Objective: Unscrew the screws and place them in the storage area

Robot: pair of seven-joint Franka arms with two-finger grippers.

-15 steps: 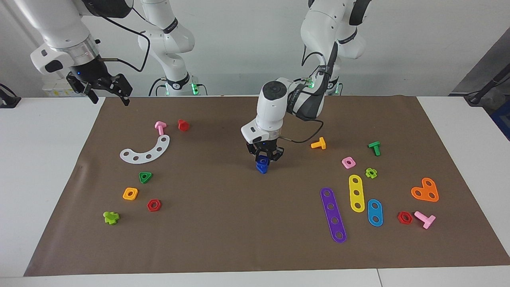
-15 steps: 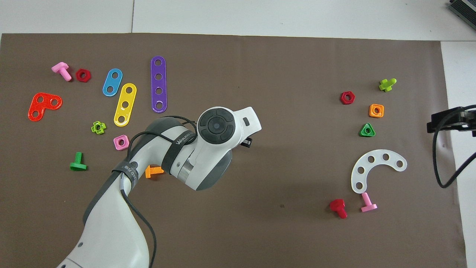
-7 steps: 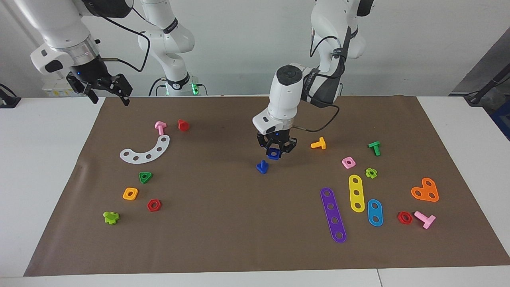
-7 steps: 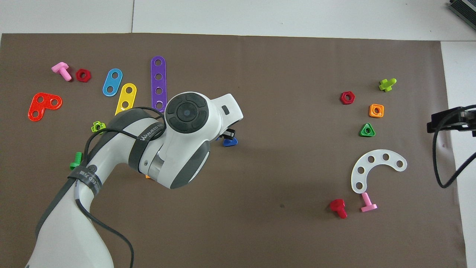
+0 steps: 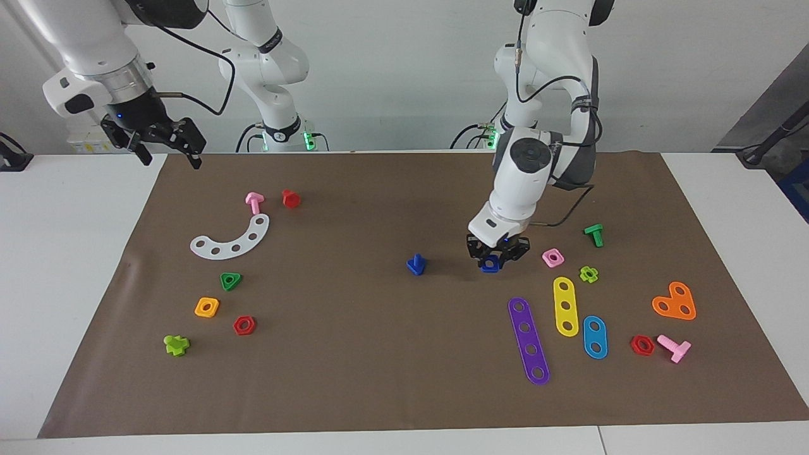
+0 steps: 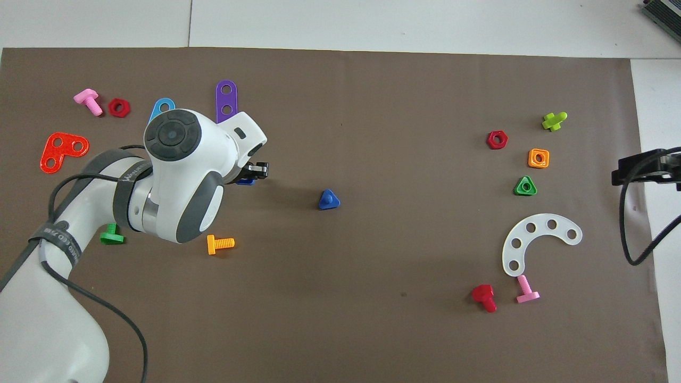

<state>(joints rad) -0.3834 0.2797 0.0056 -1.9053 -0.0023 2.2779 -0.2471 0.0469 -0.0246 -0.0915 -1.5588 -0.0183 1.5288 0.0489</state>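
Note:
The dark-blue bolt (image 5: 415,265) stands on its triangular head, shaft up, alone in the middle of the brown mat; it also shows in the overhead view (image 6: 329,200). My left gripper (image 5: 492,263) is low over the mat toward the left arm's end, shut on a blue square nut (image 5: 490,267), beside the pink square nut (image 5: 552,257). The storage area (image 5: 622,297) is the stretch of mat there with loose strips, nuts and bolts. My right gripper (image 5: 170,153) waits, open and empty, above the mat's edge at the right arm's end.
Purple (image 5: 528,341), yellow (image 5: 565,306) and blue (image 5: 594,337) strips lie near the left gripper. An orange bolt (image 6: 219,244) lies nearer the robots. A white curved strip (image 5: 231,239) and several nuts and bolts lie at the right arm's end.
My left gripper lifted the blue square nut off the dark-blue bolt and carried it toward the left arm's end, above the mat. The bolt stayed in place. The right arm has not moved.

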